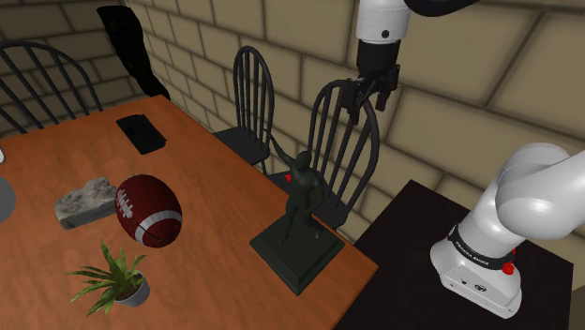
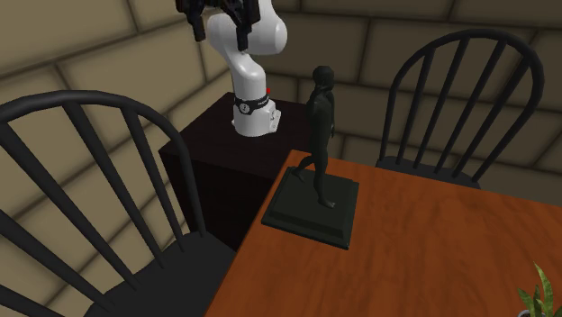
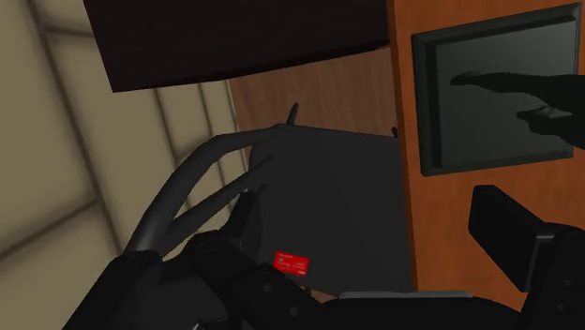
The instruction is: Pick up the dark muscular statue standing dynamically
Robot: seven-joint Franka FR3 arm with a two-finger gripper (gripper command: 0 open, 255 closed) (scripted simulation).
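The dark muscular statue (image 1: 302,195) strides on a square dark base (image 1: 298,253) at the corner of the wooden table (image 1: 216,159) nearest the stand. It also stands at the table corner (image 2: 432,243) in the second exterior view, as the statue (image 2: 321,122). From the wrist, the statue (image 3: 553,94) and its base (image 3: 487,103) lie beyond the right finger. My gripper (image 1: 370,96) hangs open well above and to the shoulder view's right of the statue, over a black chair (image 1: 342,141). The gripper (image 3: 375,220) has fingers (image 3: 506,225) wide apart, holding nothing, over the chair seat (image 3: 337,187).
On the table are a football (image 1: 148,210), a grey rock (image 1: 86,201), a potted plant (image 1: 114,277) and a flat black object (image 1: 141,132). Black chairs (image 1: 251,98) ring the table. A small red item (image 3: 292,262) lies on the seat. The dark stand (image 1: 412,234) adjoins the table.
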